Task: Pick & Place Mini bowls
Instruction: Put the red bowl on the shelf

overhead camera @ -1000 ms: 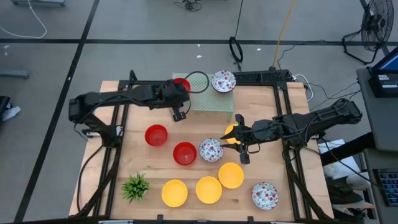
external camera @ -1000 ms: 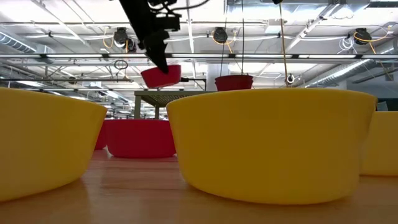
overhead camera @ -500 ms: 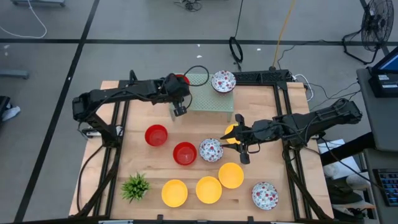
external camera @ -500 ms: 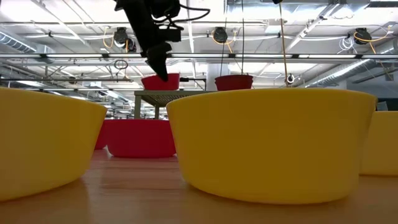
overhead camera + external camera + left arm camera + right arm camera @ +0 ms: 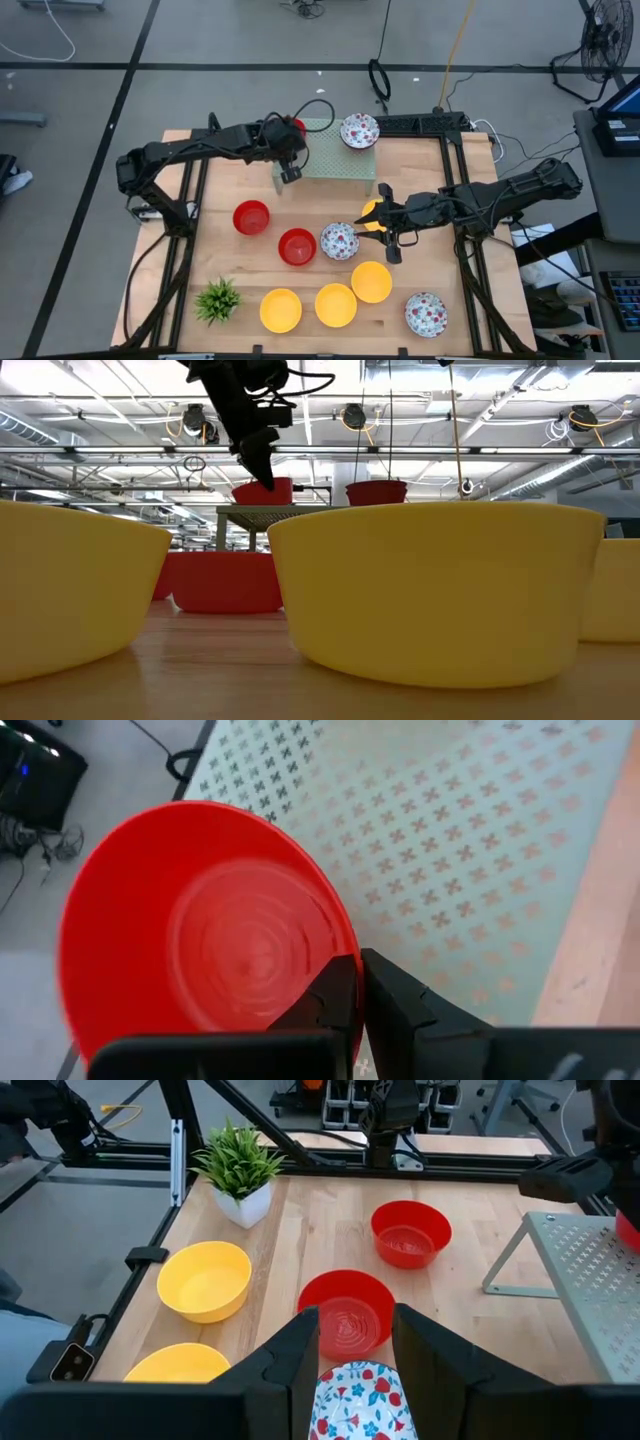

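Note:
My left gripper (image 5: 289,138) is shut on a plain red mini bowl (image 5: 293,126) at the far left corner of the raised perforated platform (image 5: 340,160). In the low view the bowl (image 5: 263,491) sits level at the platform's top (image 5: 250,510). My right gripper (image 5: 386,224) waits open near the table's middle. Its fingers (image 5: 300,1355) stand on either side above a floral mini bowl (image 5: 360,1390), beside a yellow bowl (image 5: 369,211). A second floral bowl (image 5: 360,131) rests by its base on the platform. My left gripper pinches the red bowl's rim (image 5: 352,945) on the side nearest the camera, one finger (image 5: 335,995) inside the bowl and the other (image 5: 405,1005) outside. The fingers come slanting down from above. The bowl is upright, its base at the platform's surface (image 5: 450,870).
On the wooden table lie two red bowls (image 5: 251,217) (image 5: 297,246), four yellow bowls (image 5: 281,310) (image 5: 336,305) (image 5: 371,281), two floral bowls (image 5: 426,313) and a small spiky green plant (image 5: 218,298). The platform's middle is bare.
My left gripper has moved toward the table's far edge and down, carrying the red bowl. The bowl was tilted and lifted above the platform's left side; now it is level at the platform's far left corner. The gripper stays shut on it.

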### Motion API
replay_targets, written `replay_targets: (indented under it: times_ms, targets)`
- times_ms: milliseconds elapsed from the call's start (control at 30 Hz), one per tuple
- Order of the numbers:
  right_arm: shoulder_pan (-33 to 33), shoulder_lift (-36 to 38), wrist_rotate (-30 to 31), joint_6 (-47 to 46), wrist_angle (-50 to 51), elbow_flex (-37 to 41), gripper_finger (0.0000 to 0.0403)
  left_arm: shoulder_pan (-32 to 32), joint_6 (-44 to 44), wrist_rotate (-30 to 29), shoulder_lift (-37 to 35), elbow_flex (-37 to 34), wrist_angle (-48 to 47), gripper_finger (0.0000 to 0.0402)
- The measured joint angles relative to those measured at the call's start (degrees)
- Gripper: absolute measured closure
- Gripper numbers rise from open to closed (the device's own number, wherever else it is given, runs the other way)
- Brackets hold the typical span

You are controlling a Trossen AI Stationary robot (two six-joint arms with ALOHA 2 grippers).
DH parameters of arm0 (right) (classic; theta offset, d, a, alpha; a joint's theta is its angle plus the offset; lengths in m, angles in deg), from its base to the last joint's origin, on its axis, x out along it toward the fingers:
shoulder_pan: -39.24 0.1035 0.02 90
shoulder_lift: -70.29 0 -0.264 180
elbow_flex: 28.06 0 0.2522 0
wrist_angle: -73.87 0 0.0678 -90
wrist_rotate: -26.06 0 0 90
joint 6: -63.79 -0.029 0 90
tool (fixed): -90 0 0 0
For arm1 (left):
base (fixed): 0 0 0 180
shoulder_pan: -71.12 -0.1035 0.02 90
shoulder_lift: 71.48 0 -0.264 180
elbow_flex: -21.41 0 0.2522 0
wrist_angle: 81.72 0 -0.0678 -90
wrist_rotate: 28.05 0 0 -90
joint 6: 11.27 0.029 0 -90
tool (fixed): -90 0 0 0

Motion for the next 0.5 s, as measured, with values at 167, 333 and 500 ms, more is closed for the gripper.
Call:
replay_targets:
  times_ms: [167, 333, 500]
  targets:
    - [0.0, 0.0, 0.0, 0.0, 0.0, 0.0, 0.0289, -0.1, 0.4, 0.5, 0.0, 0.0, -0.1, 0.0389]
    - [0.0, 0.0, 0.0, 0.0, 0.0, 0.0, 0.0289, 0.0, 0.1, 2.4, 0.0, 0.0, -0.1, 0.0391]
    - [0.0, 0.0, 0.0, 0.0, 0.0, 0.0, 0.0289, -0.1, 0.1, 2.4, 0.0, 0.0, -0.1, 0.0380]
